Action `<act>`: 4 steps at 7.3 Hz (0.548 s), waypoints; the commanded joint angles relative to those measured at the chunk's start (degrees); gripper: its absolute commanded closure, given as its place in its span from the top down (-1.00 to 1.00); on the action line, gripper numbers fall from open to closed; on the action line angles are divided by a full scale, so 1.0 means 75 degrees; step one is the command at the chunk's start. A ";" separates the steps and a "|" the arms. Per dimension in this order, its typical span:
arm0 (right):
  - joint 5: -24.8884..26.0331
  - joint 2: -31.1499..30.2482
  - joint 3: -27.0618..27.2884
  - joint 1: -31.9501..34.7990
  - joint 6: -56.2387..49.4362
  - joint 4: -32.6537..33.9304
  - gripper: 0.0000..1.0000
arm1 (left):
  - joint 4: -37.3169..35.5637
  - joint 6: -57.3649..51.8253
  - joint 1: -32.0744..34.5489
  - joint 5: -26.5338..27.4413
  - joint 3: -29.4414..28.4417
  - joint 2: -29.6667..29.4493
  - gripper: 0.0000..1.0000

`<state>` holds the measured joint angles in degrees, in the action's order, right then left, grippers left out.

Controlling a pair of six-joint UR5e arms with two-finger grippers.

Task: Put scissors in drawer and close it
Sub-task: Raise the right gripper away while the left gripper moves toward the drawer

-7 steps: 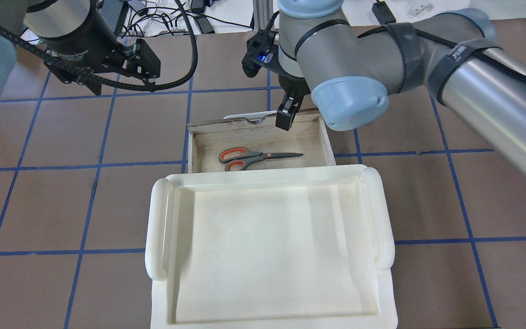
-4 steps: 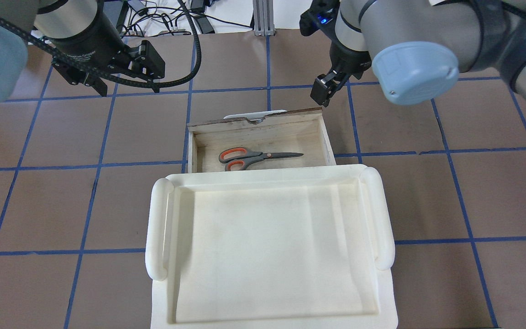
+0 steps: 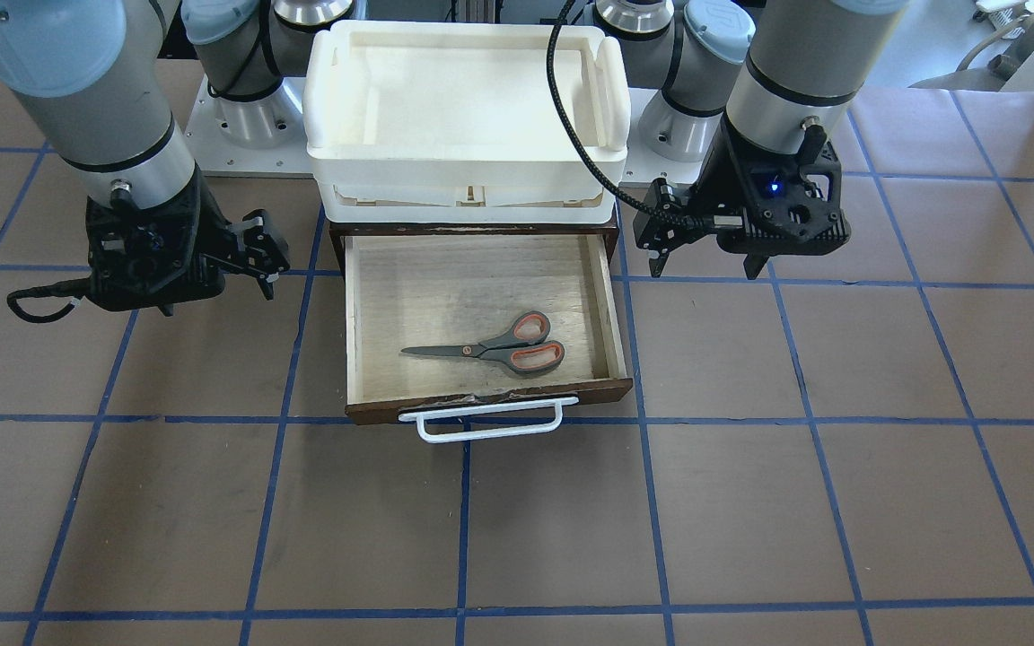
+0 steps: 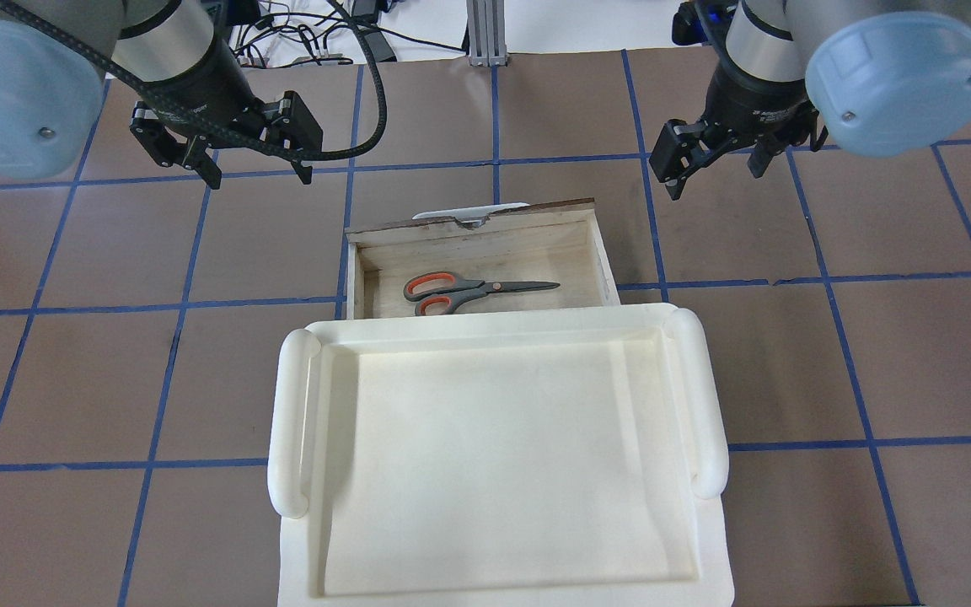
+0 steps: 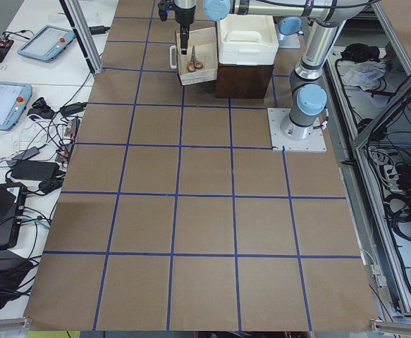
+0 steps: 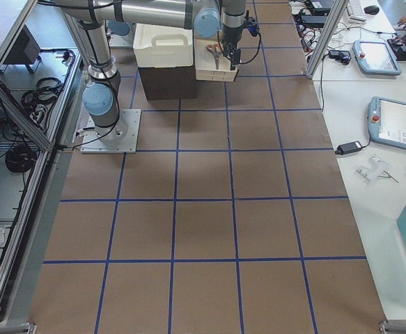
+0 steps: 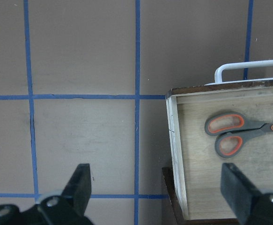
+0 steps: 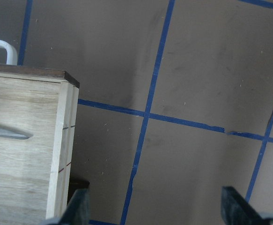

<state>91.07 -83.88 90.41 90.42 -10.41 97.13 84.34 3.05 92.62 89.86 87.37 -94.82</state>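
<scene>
Brown tabletop (image 4: 89,379) gridded with blue tape (image 4: 495,110), cables (image 4: 292,42) and touchscreen pendants (image 6: 391,122) alongside.

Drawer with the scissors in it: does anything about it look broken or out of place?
Only slightly. The drawer has a chipped, worn patch on the top edge of its dark front, by the white handle. The scissors lie flat inside, and nothing is spilled.

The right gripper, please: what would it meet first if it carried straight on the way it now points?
Probably the bare table: the right gripper points down, and its wrist view shows that surface with blue tape lines straight ahead. The drawer wall lies off to one side of that line.
</scene>
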 commanded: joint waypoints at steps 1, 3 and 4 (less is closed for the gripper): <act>0.0068 -0.0251 0.0015 -0.0045 0.0322 -0.0152 1.00 | -0.0510 0.0585 0.0538 0.0007 -0.0001 -0.0550 1.00; 0.0046 -0.0497 0.0027 -0.0044 0.0322 -0.0444 1.00 | -0.1805 0.1503 0.1335 0.0077 -0.0059 -0.1240 1.00; 0.0103 -0.0499 0.0027 -0.0044 0.0322 -0.0458 1.00 | -0.1916 0.1620 0.1408 0.0089 -0.0152 -0.1592 1.00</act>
<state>91.62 -87.11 90.57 90.08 -8.03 94.36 72.78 13.38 101.43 90.28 86.85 -103.45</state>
